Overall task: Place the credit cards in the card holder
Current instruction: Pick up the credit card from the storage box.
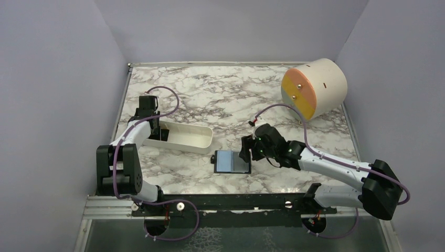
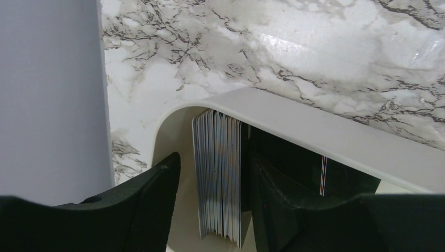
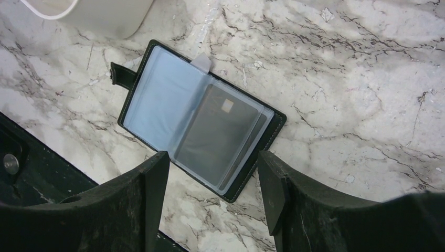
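The credit cards [image 2: 220, 178] stand on edge as a thick stack in the left end of the white tray [image 2: 315, 128]. My left gripper [image 2: 212, 205] is open and straddles the stack; its right finger [image 2: 283, 210] is against the stack and its left finger is apart from it. One more card [image 2: 323, 176] stands edge-on further along the tray. The card holder [image 3: 157, 100] lies open on the marble, light blue inside, with a dark grey card [image 3: 220, 134] in its right sleeve. My right gripper [image 3: 212, 194] is open and empty well above the holder's back right corner. In the top view the holder [image 1: 231, 161] lies at centre front.
The white tray [image 1: 183, 137] lies left of centre, with my left gripper [image 1: 160, 134] in its left end. A cream cylinder with an orange and yellow face [image 1: 315, 88] stands at the back right. Grey walls enclose the table. A black rail runs along the front edge.
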You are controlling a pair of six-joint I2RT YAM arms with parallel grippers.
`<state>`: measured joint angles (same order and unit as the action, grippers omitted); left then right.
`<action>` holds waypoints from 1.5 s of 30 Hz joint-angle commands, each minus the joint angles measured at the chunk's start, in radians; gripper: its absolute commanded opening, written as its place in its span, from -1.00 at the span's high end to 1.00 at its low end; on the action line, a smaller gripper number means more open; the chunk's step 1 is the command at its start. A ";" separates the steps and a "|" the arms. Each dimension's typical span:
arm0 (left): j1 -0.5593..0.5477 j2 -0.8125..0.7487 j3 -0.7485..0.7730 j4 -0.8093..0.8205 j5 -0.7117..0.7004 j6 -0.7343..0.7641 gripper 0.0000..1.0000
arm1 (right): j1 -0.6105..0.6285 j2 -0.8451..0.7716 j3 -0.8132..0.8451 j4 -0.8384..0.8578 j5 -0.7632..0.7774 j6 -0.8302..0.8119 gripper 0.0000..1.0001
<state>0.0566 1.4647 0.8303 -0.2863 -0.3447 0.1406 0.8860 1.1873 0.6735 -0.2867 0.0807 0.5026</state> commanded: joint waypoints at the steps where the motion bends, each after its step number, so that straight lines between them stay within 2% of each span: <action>1: 0.004 0.001 0.033 -0.021 -0.084 -0.003 -0.04 | -0.004 -0.026 -0.012 0.014 -0.001 -0.004 -0.26; 5: 0.004 -0.003 0.033 -0.021 -0.102 -0.008 -0.08 | -0.004 -0.037 -0.020 0.014 0.002 -0.002 -0.26; 19: 0.004 -0.023 0.032 -0.019 -0.121 -0.015 0.02 | -0.004 -0.045 -0.026 0.016 0.004 -0.004 -0.26; 25: 0.003 -0.020 0.034 -0.021 -0.118 -0.009 0.12 | -0.004 -0.046 -0.028 0.017 0.002 -0.004 -0.26; 45: 0.004 -0.034 0.034 -0.021 -0.129 -0.003 0.13 | -0.004 -0.043 -0.029 0.021 0.001 -0.008 -0.26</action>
<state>0.0570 1.4593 0.8398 -0.3019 -0.4244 0.1295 0.8860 1.1637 0.6525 -0.2867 0.0811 0.5026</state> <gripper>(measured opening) 0.440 0.634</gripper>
